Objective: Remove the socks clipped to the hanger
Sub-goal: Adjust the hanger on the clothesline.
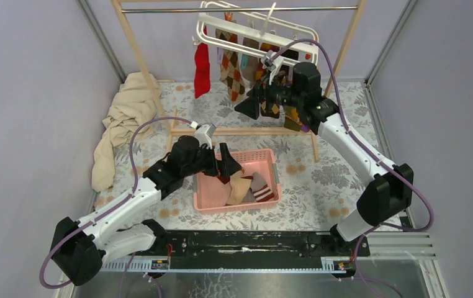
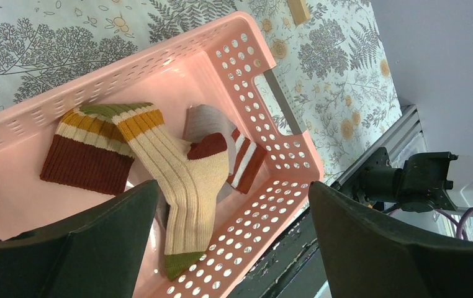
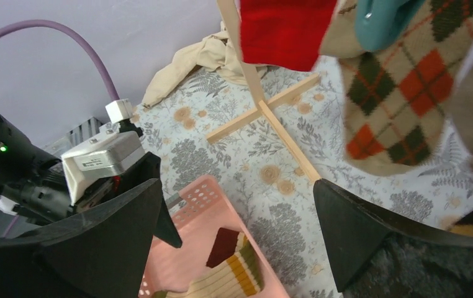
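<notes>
The white hanger (image 1: 256, 28) hangs from the rack's rail at the back. Clipped to it are a red sock (image 1: 202, 69), argyle socks (image 1: 231, 71) and others behind my right arm. My right gripper (image 1: 260, 99) is open just below and in front of the hanging socks, holding nothing. In the right wrist view the red sock (image 3: 283, 31) and an argyle sock (image 3: 401, 105) hang above the open gripper (image 3: 237, 230). My left gripper (image 1: 221, 162) hovers open over the pink basket (image 1: 240, 207). Below this empty gripper (image 2: 234, 236) lie a beige ribbed sock (image 2: 184, 180) and striped socks (image 2: 88, 158).
The wooden rack's foot bars (image 3: 271, 118) cross the floral table between the hanger and the basket (image 3: 203, 205). A beige cloth (image 1: 122, 124) is heaped against the left wall. A teal clip (image 3: 380, 22) hangs beside the argyle sock. Grey walls close both sides.
</notes>
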Controlling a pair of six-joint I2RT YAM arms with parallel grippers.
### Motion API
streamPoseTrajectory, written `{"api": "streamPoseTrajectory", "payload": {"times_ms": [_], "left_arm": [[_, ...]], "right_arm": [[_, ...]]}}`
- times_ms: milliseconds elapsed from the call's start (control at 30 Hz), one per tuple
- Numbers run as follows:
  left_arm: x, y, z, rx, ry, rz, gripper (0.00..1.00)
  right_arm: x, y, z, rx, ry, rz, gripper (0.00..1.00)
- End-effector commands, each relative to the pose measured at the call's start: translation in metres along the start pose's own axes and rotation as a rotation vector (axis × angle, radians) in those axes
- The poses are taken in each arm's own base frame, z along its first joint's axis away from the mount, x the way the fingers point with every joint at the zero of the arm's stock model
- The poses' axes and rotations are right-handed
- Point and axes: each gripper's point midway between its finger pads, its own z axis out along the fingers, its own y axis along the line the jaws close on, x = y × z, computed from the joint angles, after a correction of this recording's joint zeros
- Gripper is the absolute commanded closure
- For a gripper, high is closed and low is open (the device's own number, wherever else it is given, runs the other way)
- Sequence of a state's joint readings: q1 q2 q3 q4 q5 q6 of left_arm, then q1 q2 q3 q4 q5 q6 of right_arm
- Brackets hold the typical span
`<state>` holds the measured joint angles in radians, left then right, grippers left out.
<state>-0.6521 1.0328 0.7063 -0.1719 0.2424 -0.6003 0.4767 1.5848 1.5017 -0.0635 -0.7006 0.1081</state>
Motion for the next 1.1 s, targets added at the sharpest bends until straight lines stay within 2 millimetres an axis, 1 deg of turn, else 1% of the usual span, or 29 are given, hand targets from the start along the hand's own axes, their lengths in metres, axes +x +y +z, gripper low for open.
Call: {"api": "streamPoseTrajectory", "payload": {"times_ms": [0,67,167,400,567,667,767,867,900,967,1000,1067], "left_arm": [[-0.013,-0.009,-0.003,0.02,-0.052,0.025,0.01],[-0.014,-0.008,-0.002,0.019,-0.054,0.025,0.01],[-0.013,-0.007,0.0,0.018,-0.052,0.027,0.01],[-0.012,-0.005,0.005,0.015,-0.045,0.029,0.01],[-0.011,-0.003,0.006,0.008,-0.04,0.035,0.01],[-0.01,-0.002,0.008,0.005,-0.037,0.033,0.01],[-0.01,-0.001,0.008,0.003,-0.036,0.033,0.01],[-0.01,-0.002,0.009,0.009,-0.038,0.031,0.01],[-0.01,-0.002,0.009,0.009,-0.038,0.031,0.01],[-0.01,-0.003,0.008,0.012,-0.039,0.032,0.01],[-0.01,-0.003,0.008,0.014,-0.038,0.033,0.01],[-0.01,-0.003,0.008,0.014,-0.038,0.032,0.01]], "right_arm": [[0.047,-0.011,0.001,0.045,0.057,0.102,0.0],[0.037,-0.02,-0.003,0.101,-0.022,0.026,0.0],[0.03,-0.025,-0.011,0.147,-0.119,-0.071,0.0],[0.011,-0.026,-0.017,0.164,-0.262,-0.203,0.0],[-0.011,-0.014,-0.022,0.131,-0.356,-0.28,0.0],[-0.023,-0.003,-0.027,0.099,-0.388,-0.308,0.0],[-0.031,0.008,-0.027,0.057,-0.359,-0.303,0.0],[-0.035,0.007,-0.022,0.054,-0.247,-0.239,0.0],[-0.033,0.004,-0.02,0.065,-0.203,-0.209,0.0],[-0.035,-0.007,-0.018,0.124,-0.129,-0.148,0.0],[-0.029,-0.015,-0.017,0.161,-0.071,-0.104,0.0],[-0.026,-0.03,-0.018,0.249,0.003,-0.031,0.0]]}}
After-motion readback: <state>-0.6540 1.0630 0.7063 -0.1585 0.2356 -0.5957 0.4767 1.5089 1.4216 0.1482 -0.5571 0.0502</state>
